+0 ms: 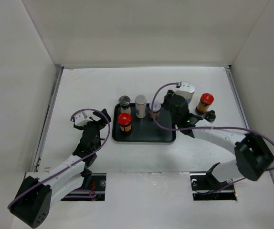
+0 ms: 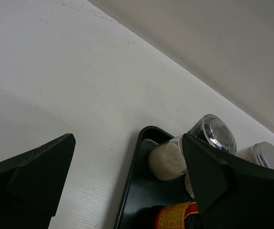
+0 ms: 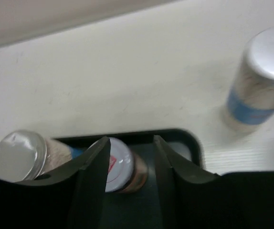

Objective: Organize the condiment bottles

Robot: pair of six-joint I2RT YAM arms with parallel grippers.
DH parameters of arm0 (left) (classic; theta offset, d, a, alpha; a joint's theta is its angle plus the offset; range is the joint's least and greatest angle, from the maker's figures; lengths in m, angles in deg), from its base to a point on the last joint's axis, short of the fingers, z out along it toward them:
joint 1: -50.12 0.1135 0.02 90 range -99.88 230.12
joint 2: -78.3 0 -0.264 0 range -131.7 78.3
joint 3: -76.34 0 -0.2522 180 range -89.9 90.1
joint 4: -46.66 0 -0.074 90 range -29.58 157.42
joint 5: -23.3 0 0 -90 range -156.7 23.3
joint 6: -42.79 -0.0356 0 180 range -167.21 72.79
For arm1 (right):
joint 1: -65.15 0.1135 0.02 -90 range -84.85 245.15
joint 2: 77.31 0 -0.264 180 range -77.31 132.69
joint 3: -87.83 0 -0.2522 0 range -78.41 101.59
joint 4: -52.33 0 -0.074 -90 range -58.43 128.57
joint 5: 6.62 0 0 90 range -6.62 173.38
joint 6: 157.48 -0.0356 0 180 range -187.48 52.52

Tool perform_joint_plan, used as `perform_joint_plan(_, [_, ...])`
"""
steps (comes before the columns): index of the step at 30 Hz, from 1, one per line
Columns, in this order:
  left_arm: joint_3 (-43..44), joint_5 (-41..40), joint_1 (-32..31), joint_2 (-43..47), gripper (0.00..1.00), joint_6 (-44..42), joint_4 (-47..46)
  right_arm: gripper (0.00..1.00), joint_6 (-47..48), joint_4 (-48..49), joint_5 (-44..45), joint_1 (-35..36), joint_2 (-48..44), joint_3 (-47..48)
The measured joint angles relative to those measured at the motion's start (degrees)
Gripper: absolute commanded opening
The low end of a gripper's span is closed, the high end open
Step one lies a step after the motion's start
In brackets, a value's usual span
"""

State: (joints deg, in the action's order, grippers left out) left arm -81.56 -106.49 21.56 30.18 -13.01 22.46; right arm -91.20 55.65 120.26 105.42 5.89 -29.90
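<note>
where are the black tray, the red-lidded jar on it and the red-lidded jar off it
black tray [image 1: 149, 132], top view, bare floor near its front
red-lidded jar on the tray [image 1: 124, 118], top view, its red lid
red-lidded jar off the tray [image 1: 205, 98], top view, its red lid

The desk [image 1: 103, 86] is white and the tray [image 1: 149, 135] on it black. In the tray, the red-lidded jar [image 1: 124, 122] is dark with an orange-red label, and the tall cylinder [image 1: 141, 106] is white under a silver cap. The second red-lidded jar [image 1: 205, 102] looks brownish. The banded cylinder [image 3: 258, 81] is pale and silver-topped, with one blue stripe. The small jar [image 3: 120, 164] has a white lid bearing, perhaps, a red mark — the view is blurred. The cables [image 1: 109, 128] are purple.
</note>
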Motion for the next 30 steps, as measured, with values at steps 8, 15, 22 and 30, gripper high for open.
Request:
perform_joint_plan(8, [0.0,0.11,-0.11,-0.15,0.97,0.13,0.0,0.93,2.25,-1.88,1.64,-16.57,-6.25,1.46])
perform_joint_plan(15, [0.0,0.57,-0.11,-0.13,0.97,0.15,0.0,1.0,6.05,-6.82,-1.79,-20.94,3.08,9.7])
perform_joint_plan(22, [0.0,0.98,-0.11,0.04,0.97,0.15,0.0,0.91,6.64,-8.57,-4.96,-22.27,8.81,11.04])
perform_joint_plan(30, [0.0,1.05,-0.07,-0.55,0.97,0.17,0.0,0.53,6.14,-9.75,-6.23,-22.73,10.8,11.17])
